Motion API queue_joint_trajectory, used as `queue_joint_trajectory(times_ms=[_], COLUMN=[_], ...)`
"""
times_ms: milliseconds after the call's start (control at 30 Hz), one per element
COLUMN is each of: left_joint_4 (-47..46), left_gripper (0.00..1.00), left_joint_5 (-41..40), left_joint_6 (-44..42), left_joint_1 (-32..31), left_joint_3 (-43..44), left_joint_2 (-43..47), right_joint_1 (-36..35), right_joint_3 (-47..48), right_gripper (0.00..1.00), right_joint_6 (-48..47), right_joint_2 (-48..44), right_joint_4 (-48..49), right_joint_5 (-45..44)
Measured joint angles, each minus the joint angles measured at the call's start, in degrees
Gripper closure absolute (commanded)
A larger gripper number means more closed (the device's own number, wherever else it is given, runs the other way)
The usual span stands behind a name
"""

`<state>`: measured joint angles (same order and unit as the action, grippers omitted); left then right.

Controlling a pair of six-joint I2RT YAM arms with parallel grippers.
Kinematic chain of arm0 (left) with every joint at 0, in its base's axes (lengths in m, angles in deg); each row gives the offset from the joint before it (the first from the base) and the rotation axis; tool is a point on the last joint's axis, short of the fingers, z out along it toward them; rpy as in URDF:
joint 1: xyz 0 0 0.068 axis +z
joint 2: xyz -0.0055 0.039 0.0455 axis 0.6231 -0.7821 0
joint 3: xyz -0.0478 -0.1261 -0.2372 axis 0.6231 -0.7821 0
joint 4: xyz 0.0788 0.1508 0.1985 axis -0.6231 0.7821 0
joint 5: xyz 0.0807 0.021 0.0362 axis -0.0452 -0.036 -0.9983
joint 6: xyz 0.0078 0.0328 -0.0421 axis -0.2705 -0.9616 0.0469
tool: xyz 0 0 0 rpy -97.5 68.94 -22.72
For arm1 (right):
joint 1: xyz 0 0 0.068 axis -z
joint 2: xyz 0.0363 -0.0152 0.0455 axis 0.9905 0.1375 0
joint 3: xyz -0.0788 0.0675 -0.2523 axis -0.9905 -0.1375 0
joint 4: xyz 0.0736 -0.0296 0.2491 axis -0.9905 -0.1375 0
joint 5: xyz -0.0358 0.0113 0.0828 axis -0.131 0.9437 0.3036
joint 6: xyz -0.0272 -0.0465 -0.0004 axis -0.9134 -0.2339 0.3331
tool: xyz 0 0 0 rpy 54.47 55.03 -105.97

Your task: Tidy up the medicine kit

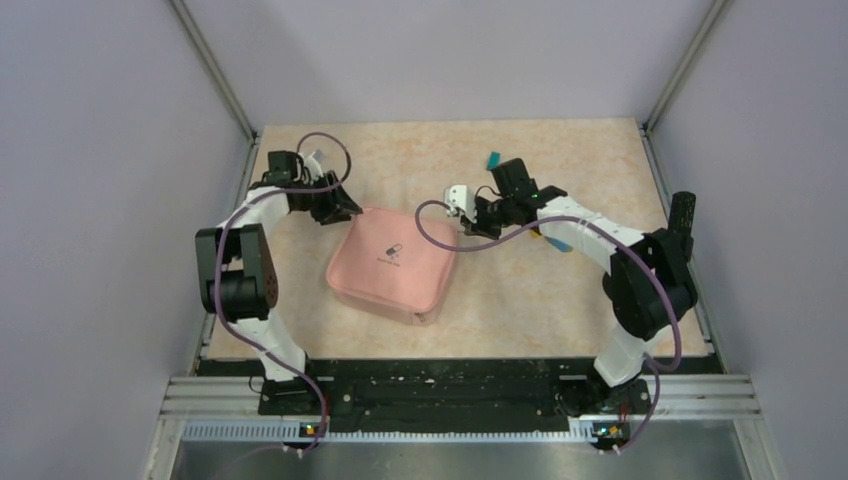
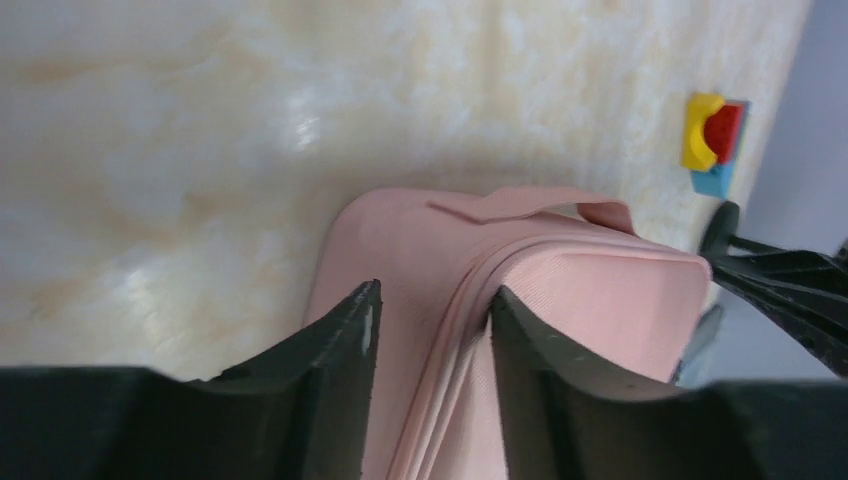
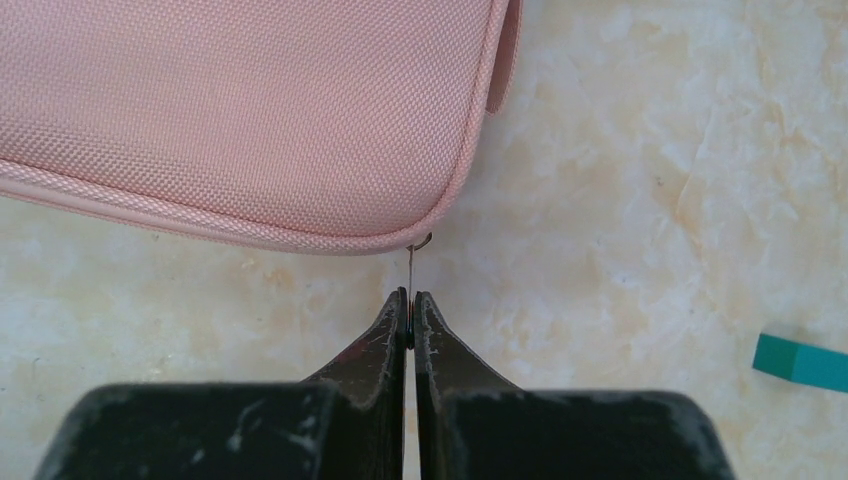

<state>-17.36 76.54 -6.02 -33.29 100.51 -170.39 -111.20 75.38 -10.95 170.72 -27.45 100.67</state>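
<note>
Left gripper point(image 2: 436, 290): at the far-left corner of the medicine kit point(image 1: 392, 262). Jaws apart, straddling the zip seam point(image 2: 462, 310). No pinch on the fabric is visible.
Medicine kit: flat on the table point(image 1: 600, 170) between the two arms, logo point(image 1: 391, 251) facing up. Closed, as far as these views show.
Zip pull point(image 3: 412, 262): thin metal tab hanging off the kit's rounded far-right corner.
Right gripper point(image 3: 410, 295): just beside that corner. Jaws together, clamped on the zip pull at the fingertips.
Coloured blocks point(image 2: 712, 140): beyond the kit on its right side. A teal block point(image 3: 800, 362) lies well apart from the kit.
Step in hand (judgement): running the zip round the kit. Whether this is an opening or a closing run cannot be told.
Procedure: draw the pull along the seam line, not outward from it — a thin tab is likely to slip from flat pads under a sideways tug. Follow the corner's curve slowly, holding the tab low.
Bracing: the kit looks soft and light and will probably slide with the pull. Anchor the far-left corner with the left gripper first — close on the edge or press on the lid.
Risk: lining caught in the zip teeth. Stop if the fabric bunches.
</note>
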Motion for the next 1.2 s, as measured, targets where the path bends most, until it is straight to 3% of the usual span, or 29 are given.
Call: queue_joint_trajectory(times_ms=[67,133,267,433,600,767,867,1067,1200], left_joint_4=[-0.04,-0.74,-6.29,-12.61,-17.86,-17.86,-16.63,-10.25,-6.38], left_gripper=[0.34,0.14,0.12,0.12,0.18,0.37,0.46,0.44,0.48], left_joint_5=[-3.67,-6.82,-8.13,-2.56,6.14,12.83,16.85,23.45,23.82], left_joint_6=[1.77,2.12,1.4,-1.51,-4.33,-5.64,-6.36,-11.28,-17.35], left_joint_1=[0.79,2.32,3.69,-2.99,-13.25,-20.35,-21.4,-21.4,-21.7], left_joint_3=[-2.95,-4.35,-2.91,8.76,15.47,15.47,14.34,14.29,14.45], left_joint_2=[3.39,6.19,7.87,0.94,-7.65,-13.55,-14.38,-14.47,-14.47], right_joint_1=[0.31,0.52,0.57,0.76,0.72,0.22,-0.02,-0.02,-0.04], right_joint_3=[0.24,1.66,5.73,9.97,10.32,10.62,10.67,10.54,10.54], right_gripper=[1.0,1.0,1.0,1.0,1.0,1.0,1.0,1.0,1.0], right_joint_6=[1.66,2.78,4.07,5.01,5.68,5.44,4.55,2.69,2.56], right_joint_2=[0.09,0.96,3.93,6.91,7.04,7.04,7.04,7.04,7.04], right_joint_4=[-0.85,-1.77,-3.15,-2.99,-2.51,-2.54,-2.43,-2.4,-2.38], right_joint_5=[-0.04,-0.07,-0.04,-0.02,0.0,-0.22,-0.59,-1.14,-1.11])
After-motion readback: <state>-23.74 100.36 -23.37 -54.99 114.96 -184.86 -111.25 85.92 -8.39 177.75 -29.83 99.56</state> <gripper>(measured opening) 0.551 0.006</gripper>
